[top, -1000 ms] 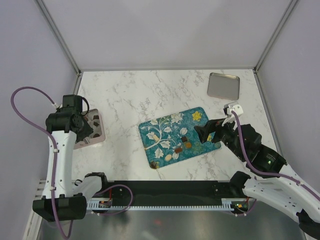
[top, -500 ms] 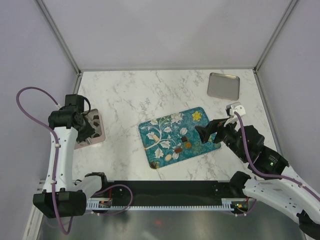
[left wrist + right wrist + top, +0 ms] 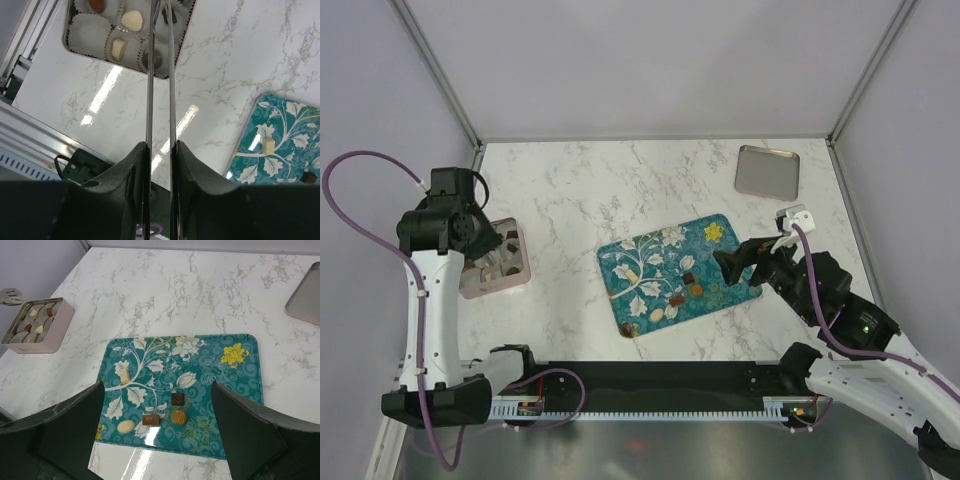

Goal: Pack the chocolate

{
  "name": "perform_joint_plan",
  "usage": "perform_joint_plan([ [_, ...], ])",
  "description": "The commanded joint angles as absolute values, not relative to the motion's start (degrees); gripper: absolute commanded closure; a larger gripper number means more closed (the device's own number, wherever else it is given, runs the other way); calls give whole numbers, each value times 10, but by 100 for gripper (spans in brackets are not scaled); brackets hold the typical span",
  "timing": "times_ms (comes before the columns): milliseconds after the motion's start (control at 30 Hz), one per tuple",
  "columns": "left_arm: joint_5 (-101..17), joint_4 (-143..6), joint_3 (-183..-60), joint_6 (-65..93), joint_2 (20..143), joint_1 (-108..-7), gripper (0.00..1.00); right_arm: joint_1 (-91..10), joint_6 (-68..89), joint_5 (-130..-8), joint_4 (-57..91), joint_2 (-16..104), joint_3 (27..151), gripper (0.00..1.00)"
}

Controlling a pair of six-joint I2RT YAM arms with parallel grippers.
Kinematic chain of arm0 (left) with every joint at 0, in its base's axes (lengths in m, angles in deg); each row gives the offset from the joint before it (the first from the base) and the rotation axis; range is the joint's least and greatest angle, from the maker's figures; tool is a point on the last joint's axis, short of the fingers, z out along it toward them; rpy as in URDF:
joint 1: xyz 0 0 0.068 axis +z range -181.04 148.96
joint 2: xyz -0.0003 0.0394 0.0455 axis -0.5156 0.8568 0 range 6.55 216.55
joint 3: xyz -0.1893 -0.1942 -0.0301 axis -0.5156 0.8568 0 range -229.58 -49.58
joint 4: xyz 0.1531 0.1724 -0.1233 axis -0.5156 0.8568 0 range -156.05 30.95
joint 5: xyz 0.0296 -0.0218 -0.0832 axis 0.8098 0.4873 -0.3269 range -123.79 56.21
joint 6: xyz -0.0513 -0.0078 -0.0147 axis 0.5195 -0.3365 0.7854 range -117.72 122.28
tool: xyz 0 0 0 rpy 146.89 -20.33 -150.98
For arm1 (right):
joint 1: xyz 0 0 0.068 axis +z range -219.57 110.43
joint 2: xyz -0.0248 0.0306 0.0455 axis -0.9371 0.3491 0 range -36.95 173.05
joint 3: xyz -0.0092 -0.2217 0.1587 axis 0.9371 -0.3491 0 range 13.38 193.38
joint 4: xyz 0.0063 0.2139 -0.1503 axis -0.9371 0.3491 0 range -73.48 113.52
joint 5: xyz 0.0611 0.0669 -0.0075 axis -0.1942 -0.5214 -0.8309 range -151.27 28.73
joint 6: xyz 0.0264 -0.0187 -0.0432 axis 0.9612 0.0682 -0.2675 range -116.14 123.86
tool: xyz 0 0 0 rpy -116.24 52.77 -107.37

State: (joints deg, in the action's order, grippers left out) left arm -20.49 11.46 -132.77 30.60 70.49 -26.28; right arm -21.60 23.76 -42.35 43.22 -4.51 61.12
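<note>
Several chocolates lie on the teal tray (image 3: 650,255): a dark square (image 3: 178,399), a caramel round (image 3: 179,416), a brown bar (image 3: 150,419), a cream oval (image 3: 126,426) and a cream bar (image 3: 124,375). My right gripper (image 3: 157,387) is open wide and empty above the tray's near right part (image 3: 740,262). A pink box (image 3: 518,270) of white paper cups holds a cream piece (image 3: 133,20), a cream bar (image 3: 118,49) and a dark round (image 3: 155,60). My left gripper (image 3: 160,7), with long thin blades, hangs over the box (image 3: 100,56), its blades slightly apart and empty.
A flat metal tray (image 3: 767,170) lies at the back right and shows in the right wrist view (image 3: 307,295). The table's near edge with its rail (image 3: 30,145) runs just below the box. Bare marble lies between box and teal tray.
My left arm has risen and shifted slightly to the left, still over the box. My right gripper has barely shifted over the teal tray.
</note>
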Motion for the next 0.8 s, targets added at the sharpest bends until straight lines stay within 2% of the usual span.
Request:
perform_joint_plan([
  [0, -245, 126, -1349, 279, 706, -285, 64, -213, 242, -406, 434, -44, 639, 4],
  [233, -181, 88, -1332, 364, 733, -565, 64, -212, 250, -371, 462, -36, 679, 5],
  [433, -145, 63, -1307, 437, 790, -759, 63, -213, 249, -328, 493, -31, 701, 5],
  [600, -133, 4, -1317, 439, 835, -890, 61, -213, 240, -286, 524, -28, 710, 5],
  [767, -134, -41, -1336, 421, 894, -965, 58, -213, 241, -244, 531, -36, 735, 5],
])
